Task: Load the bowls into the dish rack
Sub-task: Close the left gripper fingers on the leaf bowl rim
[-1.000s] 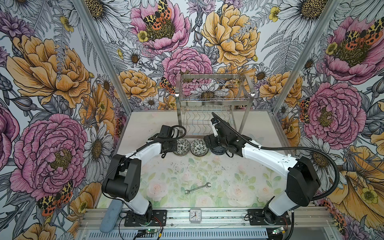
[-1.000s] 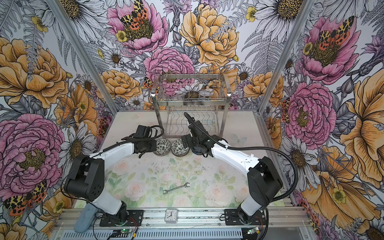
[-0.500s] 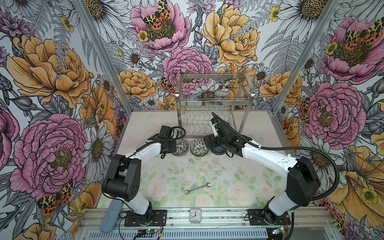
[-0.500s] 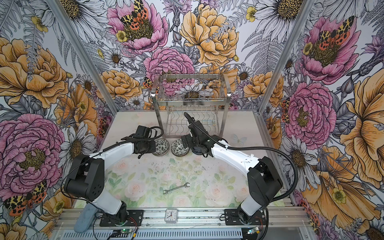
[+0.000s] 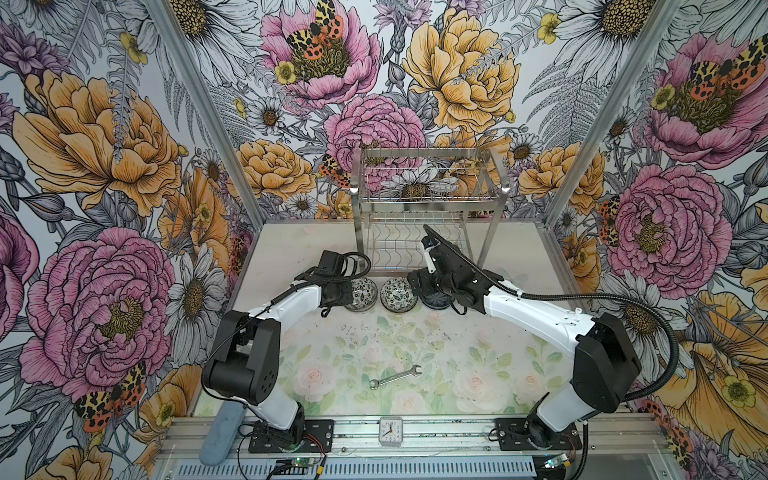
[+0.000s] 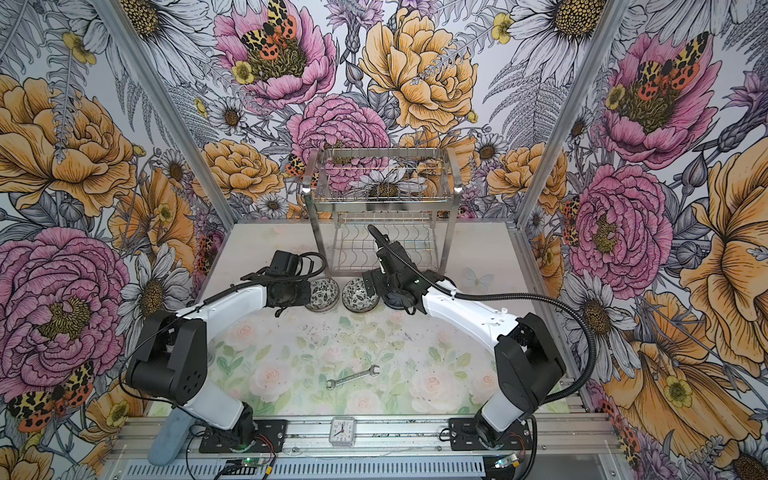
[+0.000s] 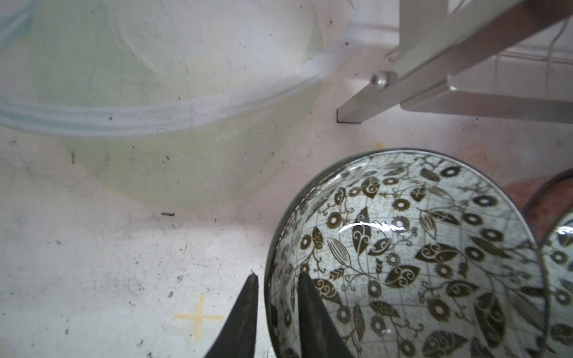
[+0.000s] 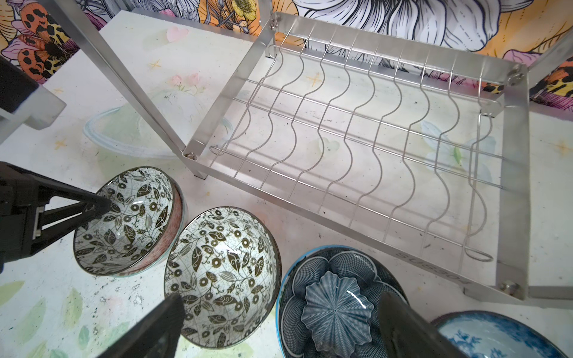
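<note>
The dish rack [image 5: 428,199] [image 6: 382,199] stands at the back of the table, and both of its tiers hold nothing. In front of it, in a row, sit two black-and-white floral bowls [image 5: 360,294] [image 5: 399,294] and a dark blue petal bowl [image 5: 435,300]. My left gripper [image 7: 277,279] straddles the near rim of the left floral bowl [image 7: 403,248], one finger inside and one outside, a thin gap at the outer finger. My right gripper [image 8: 283,310] hangs wide open above the gap between the second floral bowl [image 8: 221,272] and the blue petal bowl [image 8: 338,307]. A blue-white floral bowl [image 8: 490,338] lies beside it.
A small wrench [image 5: 395,376] lies mid-table and a little clock [image 5: 390,430] sits on the front rail. A grey-blue pad [image 5: 220,432] leans at the front left. The rack's metal leg [image 7: 403,77] stands close behind the left bowl. Flowered walls close in three sides.
Both arms have stayed almost still. The left gripper's fingers seem to have parted slightly at the floral bowl's rim. The left floral bowl has shifted slightly left.
</note>
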Available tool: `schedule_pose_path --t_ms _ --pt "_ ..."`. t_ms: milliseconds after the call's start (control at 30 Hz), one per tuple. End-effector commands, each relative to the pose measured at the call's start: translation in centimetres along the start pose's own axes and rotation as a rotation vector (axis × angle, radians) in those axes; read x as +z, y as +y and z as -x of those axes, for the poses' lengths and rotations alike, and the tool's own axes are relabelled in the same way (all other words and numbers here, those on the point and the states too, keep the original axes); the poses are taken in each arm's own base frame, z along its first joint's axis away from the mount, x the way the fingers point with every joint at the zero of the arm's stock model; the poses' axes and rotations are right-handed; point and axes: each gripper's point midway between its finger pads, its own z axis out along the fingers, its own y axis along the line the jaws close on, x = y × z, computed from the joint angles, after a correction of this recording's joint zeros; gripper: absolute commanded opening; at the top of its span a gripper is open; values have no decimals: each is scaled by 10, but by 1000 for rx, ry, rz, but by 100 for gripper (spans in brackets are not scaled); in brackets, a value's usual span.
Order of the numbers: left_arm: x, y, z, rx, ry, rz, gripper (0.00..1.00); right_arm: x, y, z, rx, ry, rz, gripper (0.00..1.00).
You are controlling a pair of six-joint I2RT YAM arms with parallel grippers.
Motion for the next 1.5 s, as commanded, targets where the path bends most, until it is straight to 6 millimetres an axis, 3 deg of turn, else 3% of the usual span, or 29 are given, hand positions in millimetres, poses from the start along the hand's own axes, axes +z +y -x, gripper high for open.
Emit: schedule_pose_path --t_ms 0,467,900,1067,1467 --pt "-18 -1 19 3 -69 -1 26 -7 -1 12 15 -36 1 99" --pt "-17 0 20 3 -68 3 11 -7 -3 10 18 -34 -2 100" --pt "-16 3 18 9 -64 19 8 -9 -4 8 22 -34 -5 99" --pt "-21 4 21 7 -77 17 2 -9 -4 7 23 -33 -6 99" --pt "-30 4 26 0 -106 11 0 -8 -3 7 23 -30 -3 100"
